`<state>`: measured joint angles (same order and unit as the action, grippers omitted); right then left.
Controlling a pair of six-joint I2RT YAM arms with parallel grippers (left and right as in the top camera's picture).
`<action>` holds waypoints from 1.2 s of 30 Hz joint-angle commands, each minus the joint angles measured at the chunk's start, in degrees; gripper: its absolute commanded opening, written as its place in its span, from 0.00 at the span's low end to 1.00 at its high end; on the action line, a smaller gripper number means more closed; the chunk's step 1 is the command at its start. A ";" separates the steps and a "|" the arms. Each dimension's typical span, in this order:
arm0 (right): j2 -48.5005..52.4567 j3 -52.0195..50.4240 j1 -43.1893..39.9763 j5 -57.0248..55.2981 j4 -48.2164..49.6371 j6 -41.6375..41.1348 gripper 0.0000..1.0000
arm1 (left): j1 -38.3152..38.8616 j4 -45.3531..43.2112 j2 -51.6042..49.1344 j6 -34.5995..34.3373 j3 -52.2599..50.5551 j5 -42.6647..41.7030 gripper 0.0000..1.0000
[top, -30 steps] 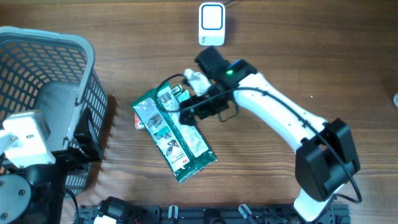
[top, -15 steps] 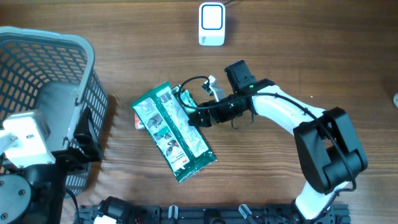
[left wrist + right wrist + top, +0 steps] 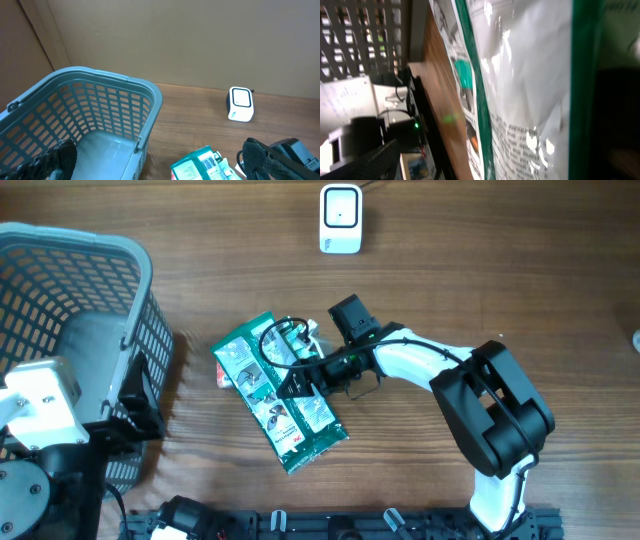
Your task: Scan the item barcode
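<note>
- The green and white packet (image 3: 280,392) lies flat on the brown wooden worktop (image 3: 520,260).
- It sits near the middle of the worktop. It is tilted, with one end up to the left and the other end down to the right.
- The right hand (image 3: 302,380) is low over the middle of the packet, on its right side.
- The fingers of the right hand are spread wide. In the right wrist view one dark finger (image 3: 620,100) is at the right edge and the other (image 3: 370,162) is down at the left. The shiny packet fills the space between them.
- I cannot tell if the right hand is touching the packet.
- The small white scanner (image 3: 340,218) stands at the far edge of the worktop. It is well apart from the packet.
- A big grey-blue basket (image 3: 130,255) stands on the left side of the worktop, near the packet but not touching it.
- The left hand (image 3: 160,150) is up above the basket. Its fingers (image 3: 55,157) are spread wide too, and it holds nothing.
- From the left wrist view you can see into the basket, the scanner far off, and the top end of the packet down at the bottom.
</note>
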<state>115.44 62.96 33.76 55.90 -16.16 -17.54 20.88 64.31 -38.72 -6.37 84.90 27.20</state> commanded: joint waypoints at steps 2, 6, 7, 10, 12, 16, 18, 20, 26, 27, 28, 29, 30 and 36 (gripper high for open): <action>1.49 -0.35 0.04 0.15 3.10 -5.64 1.00 | -0.17 -0.13 0.09 -0.55 0.07 0.35 1.00; 5.66 -0.33 3.06 0.96 10.03 -13.44 1.00 | -0.17 -0.13 0.09 -0.52 0.07 0.35 1.00; 6.62 -0.28 3.63 2.84 12.55 -14.47 1.00 | -0.17 -0.13 0.09 -0.52 0.07 0.35 1.00; 7.89 -0.28 3.74 3.28 13.99 -16.98 0.96 | -0.17 -0.13 0.09 -0.52 0.07 0.35 1.00; 7.89 -0.31 3.74 1.95 14.01 -17.14 0.60 | -0.17 -0.13 0.09 -0.52 0.07 0.35 1.00; 7.89 -0.28 3.65 -3.56 19.21 -18.12 0.04 | -0.17 -0.13 0.09 -0.52 0.07 0.35 1.00; 6.91 -0.24 2.99 -3.69 23.04 -17.14 0.04 | -0.17 -0.13 0.09 -0.52 0.07 0.35 1.00; 3.63 -0.22 2.25 -5.27 21.20 -15.98 0.04 | -0.17 -0.13 0.09 -0.52 0.07 0.35 1.00; -16.79 -0.17 2.05 -29.29 -7.06 -4.46 0.04 | -0.17 -0.13 0.09 -0.52 0.07 0.35 1.00; -20.52 -0.17 2.05 -34.07 -11.17 -4.17 0.04 | -0.17 -0.13 0.09 -0.52 0.07 0.35 1.00; -23.93 -0.17 2.05 -38.69 -14.40 -3.61 0.04 | -0.17 -0.13 0.09 -0.52 0.07 0.35 1.00; -26.93 -0.17 2.05 -43.15 -16.79 -3.41 0.04 | -0.17 -0.13 0.09 -0.55 0.07 0.35 1.00; -30.01 -0.20 2.05 -48.00 -18.45 -2.05 0.04 | -0.17 -0.13 0.09 -0.52 0.07 0.35 1.00; -31.58 -0.20 1.99 -93.74 -13.57 5.66 0.04 | -0.17 -0.13 0.09 -0.52 0.07 0.35 1.00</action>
<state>81.65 62.39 36.05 -9.96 -32.73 -14.92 20.88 64.31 -38.72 -6.37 84.90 27.20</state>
